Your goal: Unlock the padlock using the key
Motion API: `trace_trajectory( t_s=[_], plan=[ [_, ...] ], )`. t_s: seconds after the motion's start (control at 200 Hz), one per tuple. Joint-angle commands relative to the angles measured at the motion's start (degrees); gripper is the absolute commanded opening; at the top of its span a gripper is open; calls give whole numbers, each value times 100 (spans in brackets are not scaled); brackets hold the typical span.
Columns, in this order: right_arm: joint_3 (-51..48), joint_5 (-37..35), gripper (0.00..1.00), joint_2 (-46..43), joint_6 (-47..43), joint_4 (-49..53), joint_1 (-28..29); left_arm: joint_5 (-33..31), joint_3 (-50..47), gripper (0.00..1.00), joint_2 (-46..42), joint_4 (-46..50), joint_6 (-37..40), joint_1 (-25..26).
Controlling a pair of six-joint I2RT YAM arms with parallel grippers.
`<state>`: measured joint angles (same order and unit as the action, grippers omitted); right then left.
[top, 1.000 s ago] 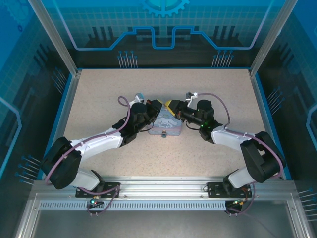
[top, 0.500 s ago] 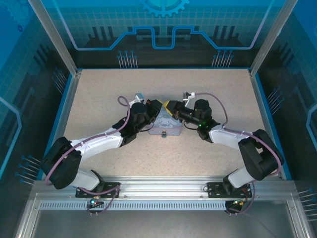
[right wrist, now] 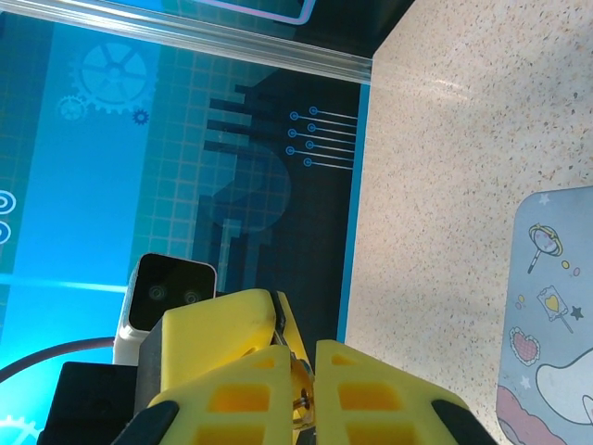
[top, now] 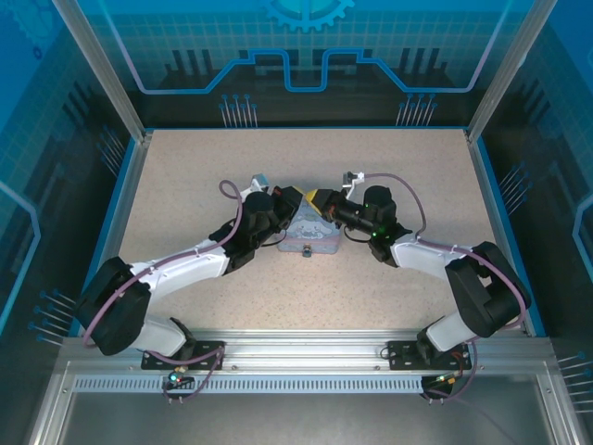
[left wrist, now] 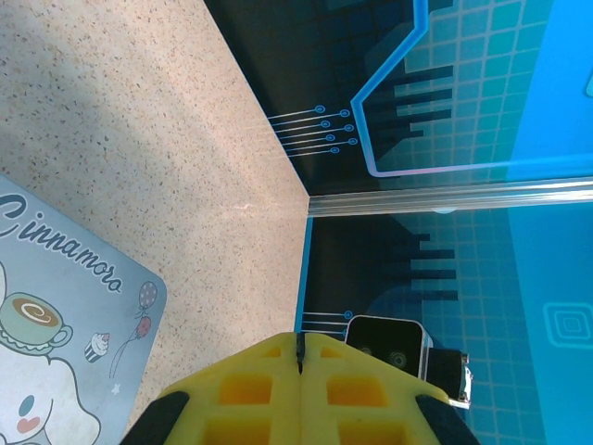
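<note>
Both grippers meet tip to tip just above the far edge of the pale blue cartoon tin (top: 310,239). My left gripper (top: 296,202) is shut, and a thin dark sliver, the key (left wrist: 298,350), is pinched between its yellow pads. In the right wrist view the key (right wrist: 285,336) pokes from the left fingers (right wrist: 222,334) toward my right gripper (right wrist: 304,345). That gripper is shut on a small shiny metal piece, the padlock (right wrist: 301,400), mostly hidden between its pads.
The tin lies flat on the speckled table (top: 185,176), and a small dark latch (top: 307,252) sits at its near edge. Blue panelled walls and aluminium posts (top: 130,148) ring the table. Both forearms slant in from the near corners.
My right gripper has slid a little left toward the left one and its jaws have closed on the small metal piece. The left arm and the tin have not moved.
</note>
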<state>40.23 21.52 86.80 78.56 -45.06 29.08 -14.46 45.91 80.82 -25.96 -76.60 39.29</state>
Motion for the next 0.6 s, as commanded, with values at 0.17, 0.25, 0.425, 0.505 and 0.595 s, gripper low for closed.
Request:
trace_trajectory(
  t_s=[0.17, 0.25, 0.425, 0.505, 0.595],
  plan=[
    [108, 64, 0, -50, -97, 41, -138, -207, -17, 0, -286, -15, 9, 52],
    [119, 72, 0, -33, -95, 23, -141, -186, 5, 0, -269, -33, 12, 61],
    [151, 106, 0, -32, -98, -29, -140, -171, 14, 0, -249, -15, -1, 65],
    [168, 116, 0, -41, -117, -38, -140, -169, 10, 0, -241, -6, 4, 62],
    [156, 139, 0, -41, -117, -50, -148, -139, 14, 0, -224, -15, 2, 68]
  ],
)
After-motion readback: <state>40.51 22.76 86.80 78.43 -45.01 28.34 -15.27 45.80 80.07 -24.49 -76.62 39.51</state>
